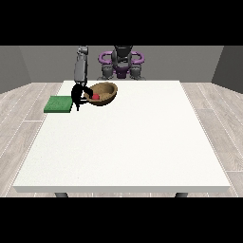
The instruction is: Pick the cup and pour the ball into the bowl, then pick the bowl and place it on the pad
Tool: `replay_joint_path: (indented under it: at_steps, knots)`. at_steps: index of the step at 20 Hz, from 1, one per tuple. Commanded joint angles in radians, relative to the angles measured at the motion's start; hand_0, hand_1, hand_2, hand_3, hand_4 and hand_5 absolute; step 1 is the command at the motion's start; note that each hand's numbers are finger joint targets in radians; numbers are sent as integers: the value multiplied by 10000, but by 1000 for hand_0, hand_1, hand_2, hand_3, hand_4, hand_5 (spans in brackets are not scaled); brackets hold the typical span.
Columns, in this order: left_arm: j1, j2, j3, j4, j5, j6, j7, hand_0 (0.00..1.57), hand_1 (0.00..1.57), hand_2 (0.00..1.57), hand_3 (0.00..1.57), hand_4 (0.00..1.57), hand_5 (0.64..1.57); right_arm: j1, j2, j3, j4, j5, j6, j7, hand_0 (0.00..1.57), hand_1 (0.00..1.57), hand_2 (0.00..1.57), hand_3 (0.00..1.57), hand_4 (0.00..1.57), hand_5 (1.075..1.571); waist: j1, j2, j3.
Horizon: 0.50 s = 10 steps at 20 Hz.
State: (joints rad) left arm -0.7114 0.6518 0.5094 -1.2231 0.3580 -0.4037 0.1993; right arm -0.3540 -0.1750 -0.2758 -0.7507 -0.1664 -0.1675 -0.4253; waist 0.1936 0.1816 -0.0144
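Observation:
A brown wooden bowl (pixel 105 92) is at the table's far left and tilts, with its opening turned partly towards the camera. A red ball (pixel 96 97) lies inside it near the left rim. The black hand at the view's left (pixel 77 95) is at the bowl's left rim with its fingers curled on that rim. A green pad (pixel 59 104) lies flat on the table just left of this hand. I cannot tell whether the bowl touches the table. No cup shows. No hand shows at the view's right.
The white table (pixel 123 142) stretches wide towards the camera and to the right. The robot's torso (pixel 122 61) stands behind the far edge. The pad sits close to the table's left edge.

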Motion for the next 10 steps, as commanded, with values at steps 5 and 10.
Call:
replay_joint_path:
  at_steps: [5, 10]
  knots:
    - [812, 258, 288, 949, -338, -66, -358, 0, 0, 0, 0, 1199, 1539, 22, -2517, 496, -385, 723, -90, 3929, 1571, 1571, 1571, 1025, 1044, 1558, -1095, -809, 89]
    - [1410, 328, 406, 1451, -402, -320, -814, 0, 0, 0, 0, 1203, 1540, -581, -3861, 790, -685, 1030, 718, 5707, 1571, 1571, 1571, 724, 1050, 1563, -1347, -1295, 126]
